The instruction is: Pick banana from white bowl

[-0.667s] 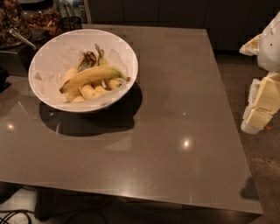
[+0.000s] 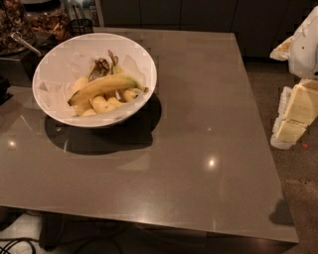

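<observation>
The white bowl (image 2: 52,69) stands on the far left part of the dark table (image 2: 198,149), lined with white paper. The long yellow banana (image 2: 102,87) lies across its middle, its brownish ends pointing left and right. Short pale banana pieces (image 2: 102,104) lie under and in front of it, and dark peel scraps (image 2: 102,64) behind it. My gripper (image 2: 293,115) is a cream-coloured piece at the right edge of the view, beyond the table's right side, far from the bowl and roughly level with it. It holds nothing that I can see.
Jars or containers with dark contents (image 2: 30,22) stand behind the bowl at the far left, with a metal utensil (image 2: 25,43) sticking out. Dark cabinets (image 2: 198,15) run along the back. The floor (image 2: 298,188) shows to the right of the table.
</observation>
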Controlling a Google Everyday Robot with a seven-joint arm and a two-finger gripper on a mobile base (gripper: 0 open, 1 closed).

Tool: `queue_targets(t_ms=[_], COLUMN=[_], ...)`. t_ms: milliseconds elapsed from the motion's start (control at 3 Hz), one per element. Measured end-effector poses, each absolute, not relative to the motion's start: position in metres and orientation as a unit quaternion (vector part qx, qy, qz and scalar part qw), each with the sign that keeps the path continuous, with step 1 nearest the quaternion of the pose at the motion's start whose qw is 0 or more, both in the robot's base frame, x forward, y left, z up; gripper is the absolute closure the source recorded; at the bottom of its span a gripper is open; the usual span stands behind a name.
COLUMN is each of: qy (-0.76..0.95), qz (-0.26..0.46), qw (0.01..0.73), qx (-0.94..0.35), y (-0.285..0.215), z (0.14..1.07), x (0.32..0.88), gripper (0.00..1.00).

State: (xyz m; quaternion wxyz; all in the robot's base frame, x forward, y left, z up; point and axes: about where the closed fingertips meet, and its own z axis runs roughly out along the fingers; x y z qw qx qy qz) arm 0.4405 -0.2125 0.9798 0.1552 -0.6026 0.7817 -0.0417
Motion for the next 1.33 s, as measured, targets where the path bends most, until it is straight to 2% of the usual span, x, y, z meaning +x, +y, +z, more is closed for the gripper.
queue_targets(t_ms=[667,1000,1333], qy=[0.777,0.762,0.757], qz=[-0.045,-0.043,-0.046], qw=[0.116,0.11,0.128], qx=[-0.616,-0.636,-0.639], y=[-0.169,-0.132,-0.124], z=[0.992,0.99,0.993], x=[0.473,0.506,0.512], gripper=[0.0,0.0,0.0])
